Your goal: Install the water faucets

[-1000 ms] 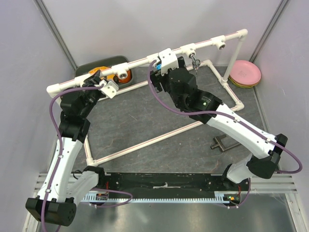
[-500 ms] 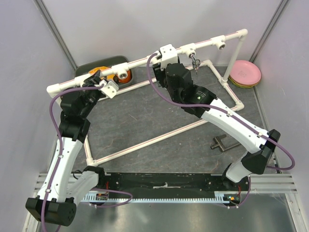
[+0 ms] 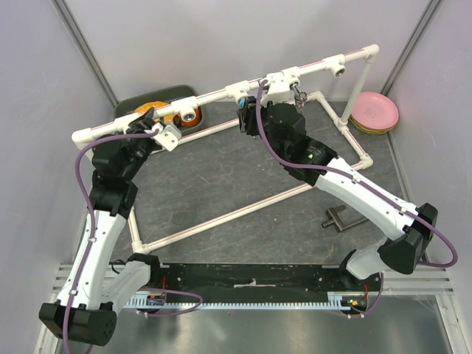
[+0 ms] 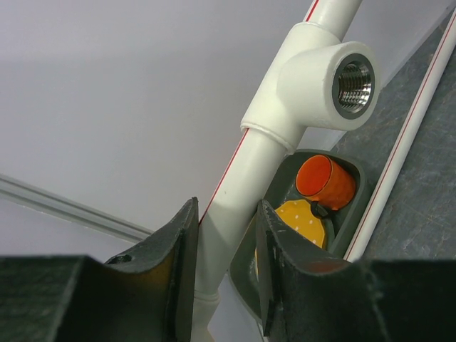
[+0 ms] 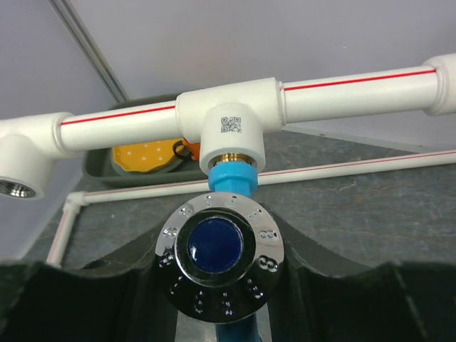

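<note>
The blue faucet (image 5: 216, 246), with a chrome-rimmed round knob, has its blue neck at the brass-lined tee socket (image 5: 230, 132) of the white top pipe. My right gripper (image 5: 219, 274) is shut on its knob, one finger on each side. In the top view it (image 3: 247, 112) sits just under the pipe's middle tee. The chrome faucet (image 3: 299, 94) hangs from the tee to the right of it. My left gripper (image 4: 222, 249) is shut on the white pipe (image 4: 235, 192) below an empty tee socket (image 4: 353, 77). In the top view it (image 3: 151, 125) is at the pipe's left end.
A dark green tray (image 3: 158, 99) with an orange cup (image 4: 326, 182) and a yellow piece (image 4: 299, 221) lies behind the pipe. Pink plates (image 3: 376, 112) are stacked at the back right. A dark T-shaped tool (image 3: 339, 217) lies at the right. The frame's lower white pipes (image 3: 221, 217) cross the grey mat.
My right wrist has turned under the top pipe while staying at the middle tee with the blue faucet. The left arm has not moved.
</note>
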{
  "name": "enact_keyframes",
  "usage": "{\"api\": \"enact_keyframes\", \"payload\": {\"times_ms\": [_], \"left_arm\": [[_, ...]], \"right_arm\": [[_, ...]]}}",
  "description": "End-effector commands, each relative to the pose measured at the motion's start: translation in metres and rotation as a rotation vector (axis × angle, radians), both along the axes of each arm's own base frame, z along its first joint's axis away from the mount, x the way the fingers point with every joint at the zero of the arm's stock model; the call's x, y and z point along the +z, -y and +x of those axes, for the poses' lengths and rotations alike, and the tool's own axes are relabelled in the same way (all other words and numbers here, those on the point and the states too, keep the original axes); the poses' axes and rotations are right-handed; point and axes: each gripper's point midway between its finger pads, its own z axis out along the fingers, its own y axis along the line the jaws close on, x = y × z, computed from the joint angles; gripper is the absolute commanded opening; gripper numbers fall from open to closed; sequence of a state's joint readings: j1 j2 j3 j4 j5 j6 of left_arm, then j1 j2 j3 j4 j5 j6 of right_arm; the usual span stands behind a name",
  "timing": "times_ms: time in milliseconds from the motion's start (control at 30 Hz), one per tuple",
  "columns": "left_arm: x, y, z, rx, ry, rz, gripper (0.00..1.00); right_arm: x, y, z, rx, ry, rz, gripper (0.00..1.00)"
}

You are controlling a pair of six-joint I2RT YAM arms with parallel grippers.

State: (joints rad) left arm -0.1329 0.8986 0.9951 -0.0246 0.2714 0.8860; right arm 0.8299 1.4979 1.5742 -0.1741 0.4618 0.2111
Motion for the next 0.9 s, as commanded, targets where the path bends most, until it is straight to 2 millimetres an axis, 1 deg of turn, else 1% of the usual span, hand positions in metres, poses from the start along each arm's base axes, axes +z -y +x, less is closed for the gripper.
{"api": "enact_keyframes", "payload": {"times_ms": [0, 200, 367, 467, 533, 567, 600, 633, 667, 700, 733, 767, 800, 833, 867], "left_arm": [[-0.027, -0.032, 0.006, 0.157, -0.103, -0.056, 0.02], [-0.027, -0.031, 0.005, 0.155, -0.098, -0.055, 0.02], [-0.026, -0.032, 0.005, 0.158, -0.096, -0.058, 0.02], [-0.025, -0.032, 0.005, 0.158, -0.094, -0.058, 0.02], [-0.026, -0.032, 0.005, 0.158, -0.094, -0.056, 0.02], [-0.026, -0.032, 0.005, 0.158, -0.094, -0.058, 0.02], [-0.026, -0.032, 0.005, 0.158, -0.094, -0.058, 0.02], [-0.026, -0.032, 0.005, 0.158, -0.094, -0.058, 0.02], [-0.025, -0.032, 0.005, 0.158, -0.093, -0.058, 0.02], [-0.026, -0.032, 0.005, 0.158, -0.096, -0.058, 0.02], [-0.027, -0.032, 0.006, 0.158, -0.099, -0.057, 0.02], [-0.028, -0.032, 0.006, 0.158, -0.1, -0.057, 0.04], [-0.026, -0.032, 0.006, 0.16, -0.095, -0.056, 0.09], [-0.026, -0.032, 0.006, 0.158, -0.098, -0.059, 0.12], [-0.028, -0.031, 0.007, 0.157, -0.102, -0.058, 0.14]], "right_arm": [[0.034, 0.032, 0.007, -0.132, 0.051, 0.351, 0.0], [0.034, 0.046, 0.008, -0.204, 0.06, 0.579, 0.0], [0.036, 0.061, 0.008, -0.271, 0.073, 0.68, 0.0], [0.033, 0.068, 0.008, -0.304, 0.076, 0.725, 0.0], [0.036, 0.067, 0.009, -0.292, 0.088, 0.721, 0.0], [0.043, 0.062, 0.007, -0.259, 0.093, 0.7, 0.0], [0.046, 0.058, 0.007, -0.231, 0.098, 0.671, 0.03], [0.046, 0.053, 0.006, -0.208, 0.107, 0.61, 0.15], [0.049, 0.051, 0.005, -0.194, 0.11, 0.592, 0.43], [0.054, 0.047, 0.001, -0.151, 0.119, 0.582, 0.56], [0.056, 0.049, -0.002, -0.135, 0.143, 0.534, 0.69], [0.056, 0.049, -0.004, -0.122, 0.145, 0.504, 0.95], [0.058, 0.049, -0.008, -0.099, 0.158, 0.47, 0.98], [0.068, 0.054, -0.016, -0.085, 0.186, 0.459, 0.98], [0.066, 0.059, -0.019, -0.084, 0.204, 0.415, 0.98]]}}
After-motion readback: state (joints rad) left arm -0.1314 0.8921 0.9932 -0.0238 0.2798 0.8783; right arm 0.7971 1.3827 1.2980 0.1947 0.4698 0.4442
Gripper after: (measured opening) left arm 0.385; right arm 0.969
